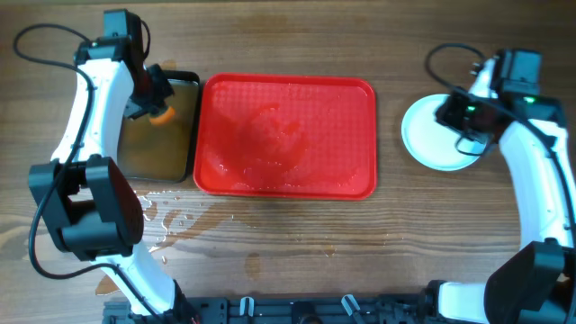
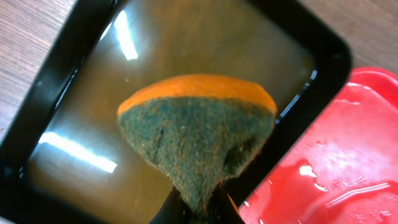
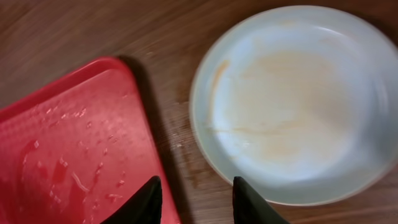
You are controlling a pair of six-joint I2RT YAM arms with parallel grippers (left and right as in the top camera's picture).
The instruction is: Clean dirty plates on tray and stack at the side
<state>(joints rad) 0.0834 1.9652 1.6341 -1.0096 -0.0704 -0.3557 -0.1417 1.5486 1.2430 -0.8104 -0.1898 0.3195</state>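
The red tray (image 1: pixel 286 135) lies mid-table, wet, with no plates on it; it also shows in the left wrist view (image 2: pixel 329 168) and the right wrist view (image 3: pixel 68 149). A pale plate (image 1: pixel 432 135) sits on the wood right of the tray; the right wrist view shows faint orange-brown smears on the plate (image 3: pixel 292 106). Whether more plates lie under it I cannot tell. My left gripper (image 1: pixel 155 101) is shut on an orange and green sponge (image 2: pixel 196 134) over the black tray (image 2: pixel 68 93). My right gripper (image 3: pixel 194 196) is open and empty, over the plate.
The black tray (image 1: pixel 162 130), holding brownish water, stands left of the red tray. Water is spilled on the wood (image 1: pixel 171 220) in front of the black tray. A black rail (image 1: pixel 297 310) runs along the near table edge.
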